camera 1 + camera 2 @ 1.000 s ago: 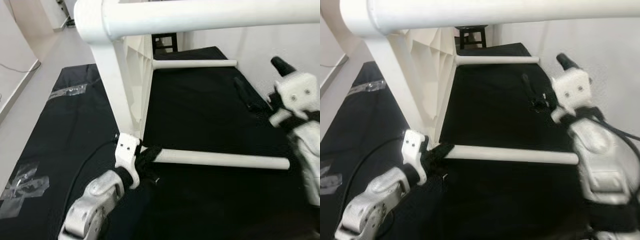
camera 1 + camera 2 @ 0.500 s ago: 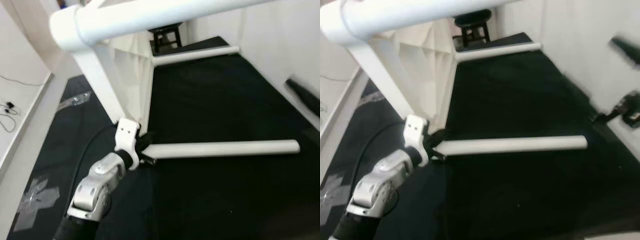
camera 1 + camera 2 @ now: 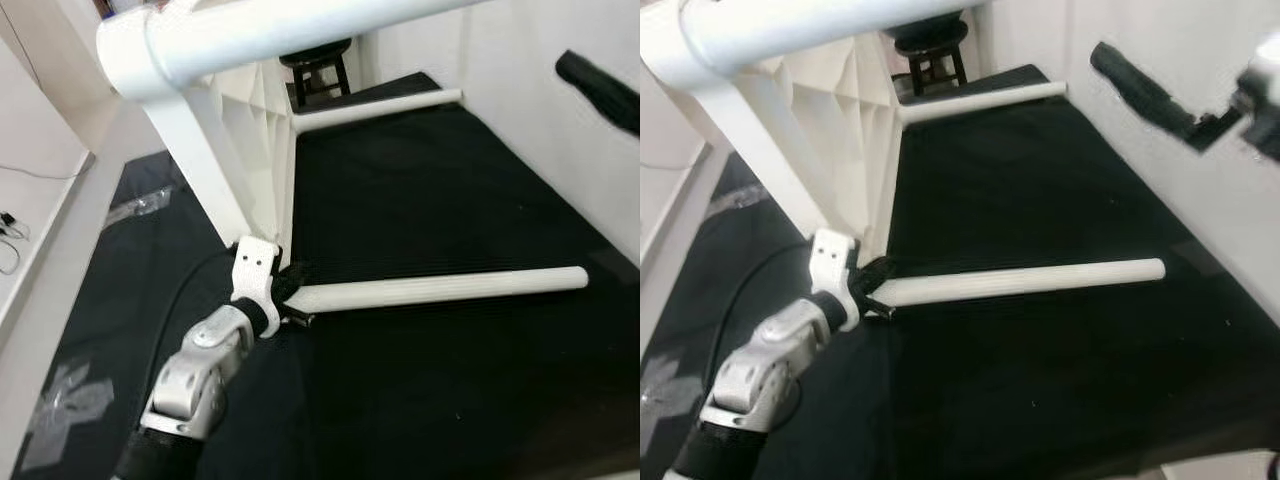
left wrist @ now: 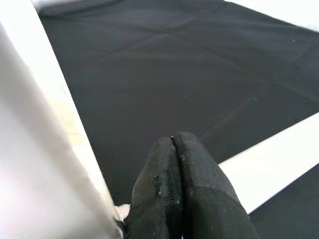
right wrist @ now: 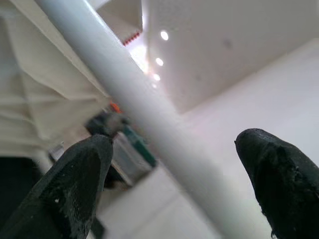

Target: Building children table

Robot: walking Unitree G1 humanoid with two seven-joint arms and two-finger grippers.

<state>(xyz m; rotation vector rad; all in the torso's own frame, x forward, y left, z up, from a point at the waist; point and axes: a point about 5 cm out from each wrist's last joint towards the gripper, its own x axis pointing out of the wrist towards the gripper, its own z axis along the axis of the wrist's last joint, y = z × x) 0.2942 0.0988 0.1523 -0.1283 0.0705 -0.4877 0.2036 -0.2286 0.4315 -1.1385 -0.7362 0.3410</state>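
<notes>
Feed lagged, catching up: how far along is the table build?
Done: three white legs stick out from the tabletop, which stands on its edge on the black tablecloth. In hand: the left gripper sits shut at the base of the lower leg; the right gripper is raised, open. A fourth leg can't be confirmed.

right gripper (image 3: 1200,105) blurred, cut off

Place: we take it for a home room | Signs: plain white walls (image 3: 520,60), black tablecloth, small dark stool (image 3: 318,68), ceiling spotlights (image 5: 163,35), loose cables (image 3: 10,225) on pale floor
</notes>
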